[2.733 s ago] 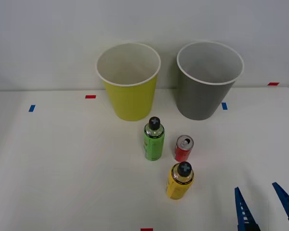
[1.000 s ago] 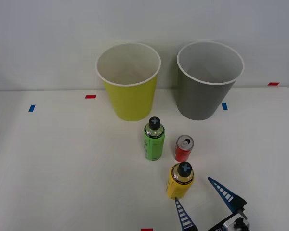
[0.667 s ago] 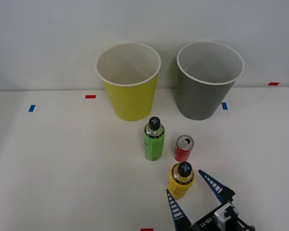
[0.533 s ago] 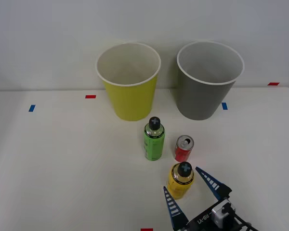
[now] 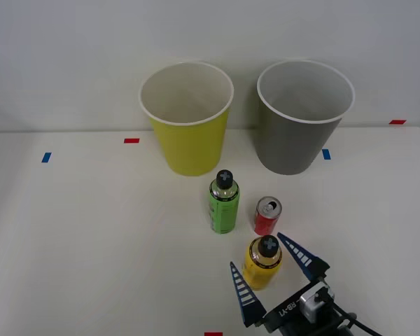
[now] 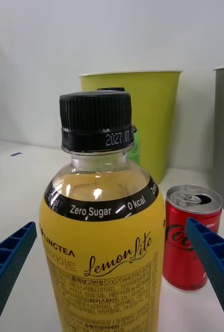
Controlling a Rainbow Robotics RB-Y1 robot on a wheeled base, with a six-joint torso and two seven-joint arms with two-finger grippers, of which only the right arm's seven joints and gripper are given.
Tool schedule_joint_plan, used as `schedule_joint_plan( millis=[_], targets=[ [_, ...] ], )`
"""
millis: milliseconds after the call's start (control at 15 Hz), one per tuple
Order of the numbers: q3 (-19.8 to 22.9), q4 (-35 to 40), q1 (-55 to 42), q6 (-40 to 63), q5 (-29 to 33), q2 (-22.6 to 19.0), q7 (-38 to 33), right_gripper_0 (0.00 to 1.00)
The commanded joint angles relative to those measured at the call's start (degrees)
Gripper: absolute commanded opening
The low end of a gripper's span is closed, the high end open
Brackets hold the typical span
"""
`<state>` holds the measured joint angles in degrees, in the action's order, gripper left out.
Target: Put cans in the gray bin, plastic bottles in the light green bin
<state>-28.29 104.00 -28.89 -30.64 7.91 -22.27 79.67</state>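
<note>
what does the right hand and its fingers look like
The right hand has two blue, ribbed, tapering fingers with pale stripes. They join a black body with white lettering, a small silver-grey block on top, and a black cable trailing off.

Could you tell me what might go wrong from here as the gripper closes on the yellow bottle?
1. The red can stands close behind the yellow bottle; the open right gripper has one finger near the can and could knock it over.
2. The fingers straddle the bottle without touching it yet; an off-centre close might tip it.
3. The green bottle stands between it and the light green bin, so a low carry could hit it.
</note>
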Motion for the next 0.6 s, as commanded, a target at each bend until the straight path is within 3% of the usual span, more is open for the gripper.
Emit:
schedule_joint_plan(
  millis=[67,600],
  targets=[
    [-0.19,-0.02,0.33,0.75,-0.09,0.38,0.31,1.00],
    [0.60,-0.02,0.59,1.90,-2.29,-0.67,1.19,1.00]
  ],
)
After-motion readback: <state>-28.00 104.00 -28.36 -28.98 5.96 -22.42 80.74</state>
